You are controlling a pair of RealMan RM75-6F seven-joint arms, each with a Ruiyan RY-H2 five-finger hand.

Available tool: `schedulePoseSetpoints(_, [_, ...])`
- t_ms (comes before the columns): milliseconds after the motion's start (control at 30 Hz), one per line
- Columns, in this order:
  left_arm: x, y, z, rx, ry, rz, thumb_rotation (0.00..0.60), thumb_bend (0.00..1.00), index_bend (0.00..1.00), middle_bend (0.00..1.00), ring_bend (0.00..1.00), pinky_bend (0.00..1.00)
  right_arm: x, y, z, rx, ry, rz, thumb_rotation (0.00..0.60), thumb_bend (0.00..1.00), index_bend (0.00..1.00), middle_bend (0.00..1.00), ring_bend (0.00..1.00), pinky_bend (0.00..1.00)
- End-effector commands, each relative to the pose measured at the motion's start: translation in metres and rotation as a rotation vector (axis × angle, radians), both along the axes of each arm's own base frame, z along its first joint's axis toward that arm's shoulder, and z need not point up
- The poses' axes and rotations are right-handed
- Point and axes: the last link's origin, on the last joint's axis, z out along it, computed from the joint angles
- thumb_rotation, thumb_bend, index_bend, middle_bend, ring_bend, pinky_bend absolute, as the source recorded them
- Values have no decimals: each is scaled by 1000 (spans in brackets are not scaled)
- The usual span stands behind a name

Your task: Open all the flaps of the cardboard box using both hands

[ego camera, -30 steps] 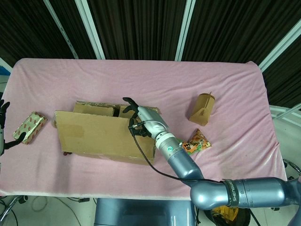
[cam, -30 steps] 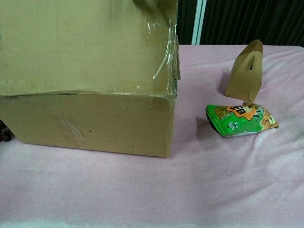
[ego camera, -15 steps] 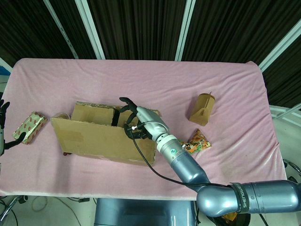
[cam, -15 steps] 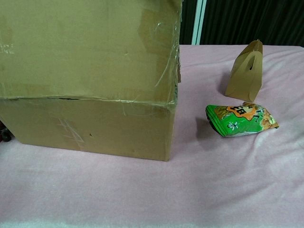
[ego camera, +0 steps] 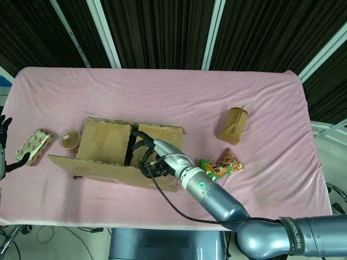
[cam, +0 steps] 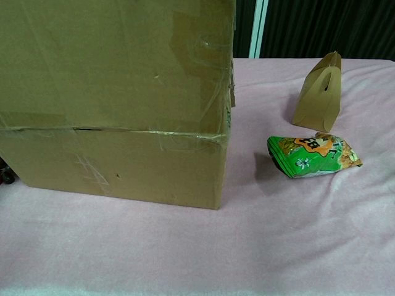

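The near flap (ego camera: 103, 172) of the cardboard box (ego camera: 130, 142) has swung further outward, the right hand (ego camera: 154, 158) hooking its edge with curled fingers. Next, the side flaps need lifting. The left hand (ego camera: 4, 130) idles at the table's edge, its grasp indeterminate.

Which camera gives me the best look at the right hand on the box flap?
The head view: it shows the right hand from above, fingers curled over the near flap of the cardboard box. The chest view shows only the box's front and raised flap; the hand is hidden.
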Motion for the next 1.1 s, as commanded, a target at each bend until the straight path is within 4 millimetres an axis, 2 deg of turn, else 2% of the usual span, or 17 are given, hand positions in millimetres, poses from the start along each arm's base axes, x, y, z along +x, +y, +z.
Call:
schedulePoseSetpoints(33, [0,0,0,0,1,0,600,192,0,0,0,0,2,14,4,81,-14,11,600,608,0,223,385,624])
schedulePoseSetpoints(233, [0,2,1,2,5,-3,600,192,0,0,0,0,-5,27,5,161,16,29,600,607,0,221,385,624])
schedulePoseSetpoints(367, [4,4,3,4,12,-18,600,192,0,0,0,0,-13,24,9,145,31,24,600,607,0,221,384,610])
schedulePoseSetpoints(500, [12,9,6,-15,22,-42,600,192,0,0,0,0,-24,9,19,3,75,50,600,600,0,195,335,480])
schedulePoseSetpoints(567, [16,13,7,-40,38,-50,600,194,0,0,0,0,-34,1,24,-94,115,68,600,580,0,145,263,372])
schedulePoseSetpoints(667, [28,22,13,-93,76,-78,600,201,0,0,0,0,-55,-8,29,-229,172,76,600,543,0,69,171,295])
schedulePoseSetpoints(767, [43,33,19,-160,118,-107,600,207,0,0,0,0,-80,-15,35,-350,233,64,600,517,0,10,89,258])
schedulePoseSetpoints(867, [61,45,25,-229,179,-141,600,212,0,0,0,0,-111,-21,41,-470,309,50,600,509,0,0,13,241])
schedulePoseSetpoints(1067, [101,65,26,-358,301,-213,600,215,0,0,0,0,-178,-23,54,-708,512,45,600,438,0,0,0,229])
schedulePoseSetpoints(1100, [109,69,25,-381,317,-227,600,215,0,0,0,0,-194,-22,57,-770,571,49,600,420,0,0,0,229])
